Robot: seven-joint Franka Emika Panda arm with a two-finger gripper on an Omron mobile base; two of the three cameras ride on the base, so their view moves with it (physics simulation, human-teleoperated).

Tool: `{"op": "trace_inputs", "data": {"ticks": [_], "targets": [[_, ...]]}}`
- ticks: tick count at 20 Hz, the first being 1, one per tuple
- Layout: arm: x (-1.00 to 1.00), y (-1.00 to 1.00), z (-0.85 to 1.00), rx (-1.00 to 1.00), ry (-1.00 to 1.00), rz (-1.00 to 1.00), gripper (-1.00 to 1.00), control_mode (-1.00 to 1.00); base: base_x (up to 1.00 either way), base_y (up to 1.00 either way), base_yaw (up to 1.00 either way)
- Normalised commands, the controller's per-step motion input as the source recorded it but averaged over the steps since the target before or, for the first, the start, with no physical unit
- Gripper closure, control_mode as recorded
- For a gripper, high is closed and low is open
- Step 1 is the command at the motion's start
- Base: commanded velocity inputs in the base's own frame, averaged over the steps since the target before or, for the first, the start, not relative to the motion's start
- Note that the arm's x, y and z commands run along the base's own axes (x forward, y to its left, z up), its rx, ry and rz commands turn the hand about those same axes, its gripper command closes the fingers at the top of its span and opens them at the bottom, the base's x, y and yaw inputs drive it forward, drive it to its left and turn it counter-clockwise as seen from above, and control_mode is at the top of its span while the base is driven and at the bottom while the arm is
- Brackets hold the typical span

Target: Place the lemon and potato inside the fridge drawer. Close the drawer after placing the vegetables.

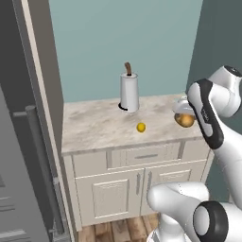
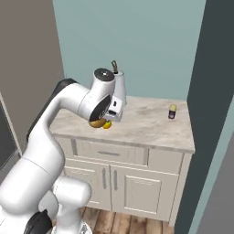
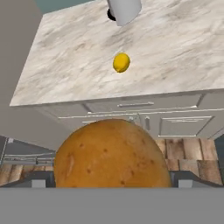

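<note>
arm [image 2: 55, 119]: glossy white rounded shells | joints: dark grey-black bands

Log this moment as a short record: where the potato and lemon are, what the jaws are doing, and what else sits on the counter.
potato: held between the jaws, lifted above the counter
gripper: jaws wide, closed on the potato
lemon: loose on the counter, near the middle
paper towel roll: upright behind the lemon
small jar: toward the counter's right end
fridge drawer: not visible
</note>
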Motion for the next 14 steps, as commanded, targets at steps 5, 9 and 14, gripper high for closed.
{"op": "trace_inputs", "data": {"ticks": [5, 9, 14], "targets": [[0.00, 0.00, 0.00, 0.00, 0.00, 0.00, 1.00, 1.00, -1.00, 0.23, 0.06], [0.00, 0.00, 0.00, 0.00, 0.00, 0.00, 1.00, 1.00, -0.95, 0.47, 0.07], [0.00, 0.00, 0.00, 0.00, 0.00, 0.00, 1.00, 1.00, -0.67, 0.82, 0.09]]}}
